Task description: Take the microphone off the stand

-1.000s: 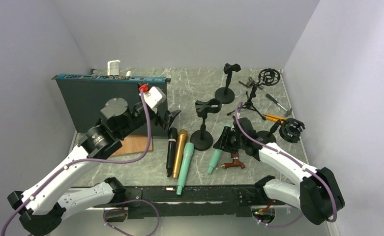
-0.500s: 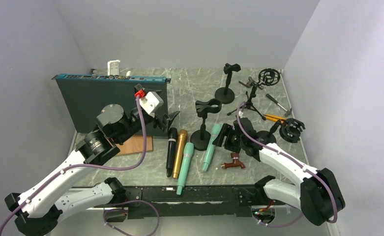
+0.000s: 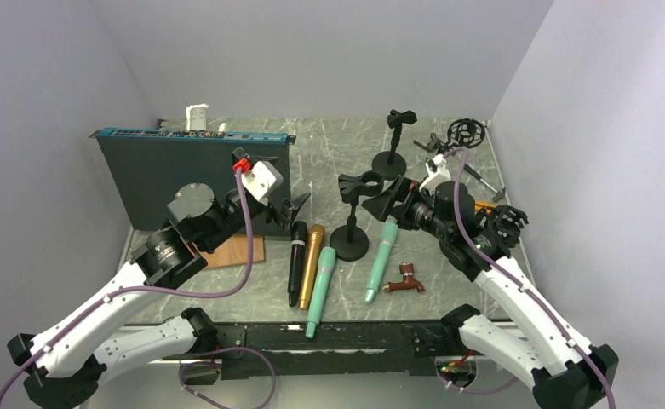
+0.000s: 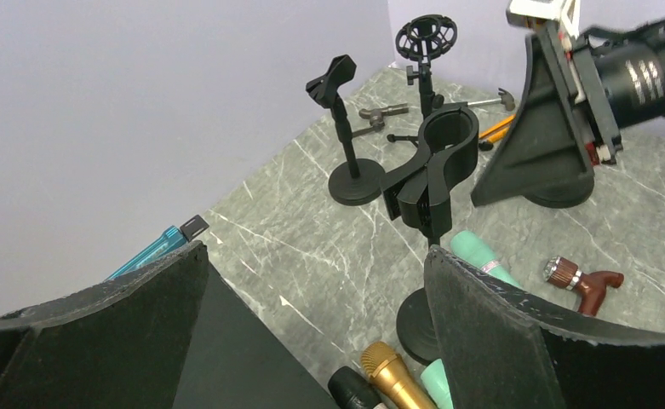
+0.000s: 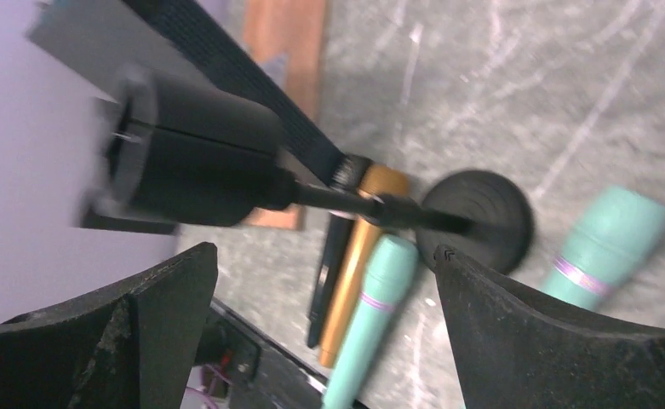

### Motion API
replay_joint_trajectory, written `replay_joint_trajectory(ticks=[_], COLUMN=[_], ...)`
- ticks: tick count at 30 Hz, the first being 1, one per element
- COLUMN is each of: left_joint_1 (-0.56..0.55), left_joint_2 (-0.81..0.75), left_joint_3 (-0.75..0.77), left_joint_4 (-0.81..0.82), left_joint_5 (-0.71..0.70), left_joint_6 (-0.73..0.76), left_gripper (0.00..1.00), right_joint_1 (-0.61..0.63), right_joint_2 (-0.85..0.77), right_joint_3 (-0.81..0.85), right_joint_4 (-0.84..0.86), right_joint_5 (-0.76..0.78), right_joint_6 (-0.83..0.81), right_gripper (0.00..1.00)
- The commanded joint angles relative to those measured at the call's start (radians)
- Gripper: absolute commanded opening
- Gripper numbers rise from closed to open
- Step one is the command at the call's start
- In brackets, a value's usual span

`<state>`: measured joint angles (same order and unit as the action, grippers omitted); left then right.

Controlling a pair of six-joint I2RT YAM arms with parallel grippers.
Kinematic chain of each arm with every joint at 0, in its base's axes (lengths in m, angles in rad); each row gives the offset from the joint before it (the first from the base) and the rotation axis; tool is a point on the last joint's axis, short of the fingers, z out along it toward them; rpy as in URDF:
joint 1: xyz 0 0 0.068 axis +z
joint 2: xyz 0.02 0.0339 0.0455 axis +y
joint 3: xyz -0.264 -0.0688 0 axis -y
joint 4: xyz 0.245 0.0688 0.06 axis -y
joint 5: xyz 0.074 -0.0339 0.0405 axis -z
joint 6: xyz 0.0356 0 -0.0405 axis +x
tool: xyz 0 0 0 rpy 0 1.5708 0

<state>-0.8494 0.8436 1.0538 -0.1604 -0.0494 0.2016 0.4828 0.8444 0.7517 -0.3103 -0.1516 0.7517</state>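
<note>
The teal microphone (image 3: 382, 260) lies flat on the table, right of the stand's round base (image 3: 348, 244); it also shows in the left wrist view (image 4: 480, 257) and the right wrist view (image 5: 614, 234). The stand's black clip (image 3: 358, 186) is empty. My right gripper (image 3: 394, 198) hangs open just right of the clip, above the microphone, holding nothing. My left gripper (image 3: 290, 207) is open left of the stand, in front of the black box, with nothing between its fingers. From the left wrist the clip (image 4: 435, 166) stands ahead.
Black (image 3: 296, 260), gold (image 3: 312, 264) and another teal microphone (image 3: 320, 290) lie side by side left of the stand. A brown tap-shaped piece (image 3: 405, 279) lies near the teal microphone. More stands (image 3: 394, 141) and shock mounts (image 3: 506, 223) crowd the back right. A black box (image 3: 192, 175) stands back left.
My right gripper has opened and let go of the teal microphone, which now rests on the table. That arm rose and moved back toward the clip. The left arm shifted slightly.
</note>
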Motion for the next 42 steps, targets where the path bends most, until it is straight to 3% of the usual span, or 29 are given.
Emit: replay_joint_trajectory(ticks=[1,12,29,42], left_joint_1=[-0.012,-0.037,-0.049,-0.055], left_joint_2=[-0.017,-0.019,-0.023,-0.017], left_joint_3=[-0.001,-0.007,-0.01,-0.011], left_joint_4=[0.045,0.044,0.044,0.043], left_joint_5=[-0.015,-0.051,-0.053,-0.044], left_joint_6=[0.018,0.051,0.062,0.063], left_gripper=[0.99,0.99,0.99,0.99], right_joint_1=[-0.004,-0.024,-0.025,-0.024], right_joint_2=[0.041,0.184,0.145,0.222], right_joint_3=[0.098,0.173,0.201,0.106], right_joint_4=[0.132,0.26,0.265,0.368], right_joint_5=[-0.063,-0.038,-0.092,-0.131], right_joint_6=[0.058,0.165,0.145,0.176], right_gripper=[0.99,0.97,1.0,0.75])
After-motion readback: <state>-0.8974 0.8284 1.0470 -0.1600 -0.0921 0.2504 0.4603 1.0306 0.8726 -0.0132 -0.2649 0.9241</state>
